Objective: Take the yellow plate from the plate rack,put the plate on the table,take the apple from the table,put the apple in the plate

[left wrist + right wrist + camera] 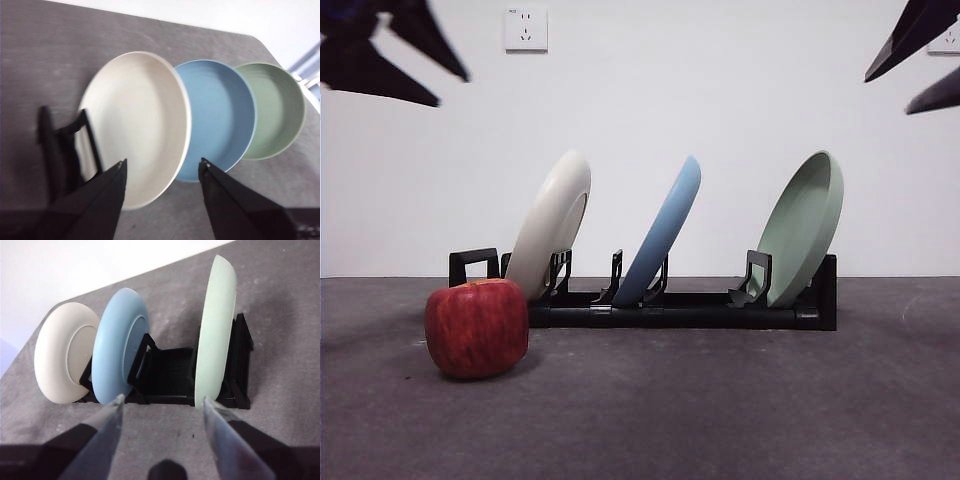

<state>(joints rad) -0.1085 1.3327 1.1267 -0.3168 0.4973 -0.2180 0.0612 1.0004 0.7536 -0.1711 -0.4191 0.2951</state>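
The yellow plate (552, 220) is cream-coloured and leans in the leftmost slot of the black plate rack (680, 308). It also shows in the left wrist view as the yellow plate (137, 125) and from behind as the yellow plate (62, 352). The red apple (477, 327) sits on the table (720, 410) in front of the rack's left end. My left gripper (161, 170) hovers open above and to the left of the yellow plate. My right gripper (162, 407) hangs open, apart from the plate rack (170, 375), holding nothing.
A light blue plate (665, 235) stands in the middle slot and a pale green plate (805, 225) in the right slot. A white wall with a socket (525, 30) rises behind the table. Dark arm tips show at both top corners of the front view.
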